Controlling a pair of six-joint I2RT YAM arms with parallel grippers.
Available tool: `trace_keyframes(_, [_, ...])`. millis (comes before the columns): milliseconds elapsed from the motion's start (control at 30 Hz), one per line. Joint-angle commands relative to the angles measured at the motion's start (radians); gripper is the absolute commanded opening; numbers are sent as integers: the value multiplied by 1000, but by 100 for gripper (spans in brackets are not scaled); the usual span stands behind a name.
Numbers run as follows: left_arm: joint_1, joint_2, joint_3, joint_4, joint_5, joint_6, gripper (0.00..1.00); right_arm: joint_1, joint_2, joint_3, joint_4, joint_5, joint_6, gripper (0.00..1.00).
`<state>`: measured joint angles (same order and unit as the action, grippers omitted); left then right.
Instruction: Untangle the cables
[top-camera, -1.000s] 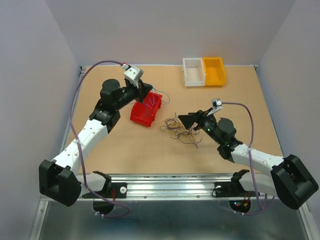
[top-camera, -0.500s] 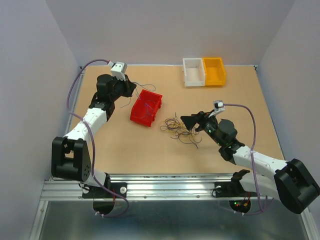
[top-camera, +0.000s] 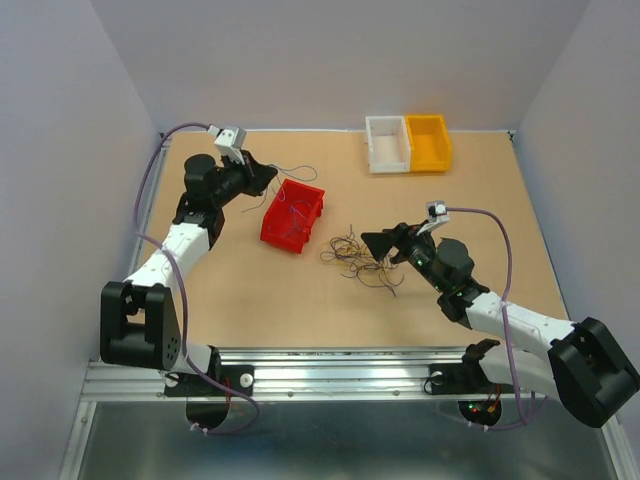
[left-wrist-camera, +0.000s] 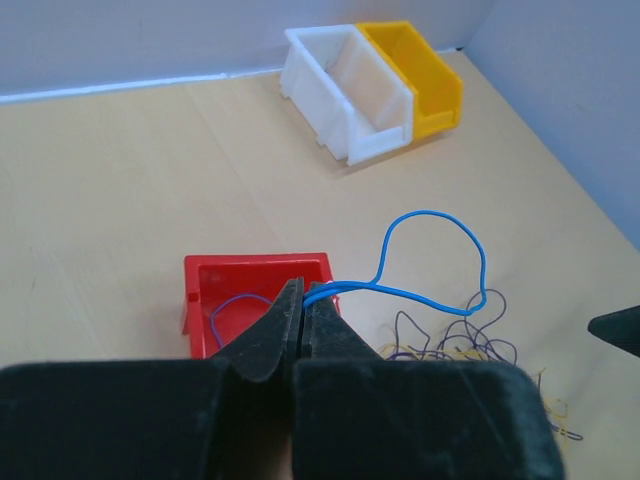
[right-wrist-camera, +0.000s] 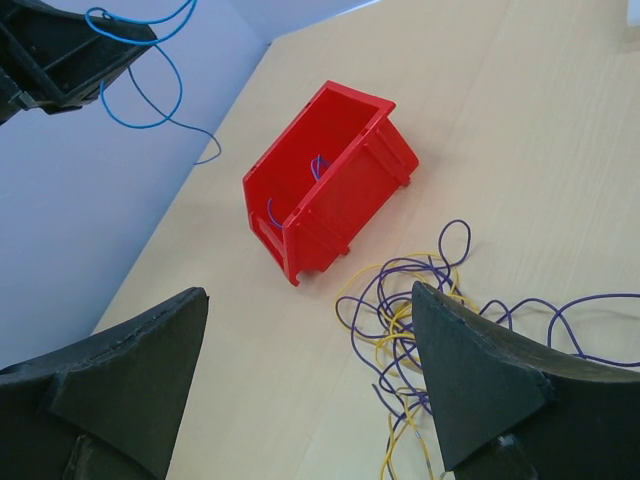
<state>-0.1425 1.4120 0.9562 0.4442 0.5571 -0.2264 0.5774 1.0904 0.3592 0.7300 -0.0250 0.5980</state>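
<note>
Top external shows left claw pinching a blue cable by the red bin, right claw wide beside the cables.

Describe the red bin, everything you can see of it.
The red bin looks like moulded plastic: a small open-topped box with one end cut lower than the other walls. It sits upright on the table, skewed to the table's edges, left of the wire clump and apart from it. A thin blue-purple wire lies curled inside. No jaws touch it.
</note>
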Motion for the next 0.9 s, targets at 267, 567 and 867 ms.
trace_keyframes(267, [-37,-61,-152,396,95,-241,0,2,-12,0,2,20,-18,88])
trace_keyframes(567, [-74,1,-180,484,64,-235,0,2,-14,1,-4,20,-21,88])
trace_keyframes(867, [-69,173,-90,440,64,-140,0,2,-18,0,-11,20,-23,88])
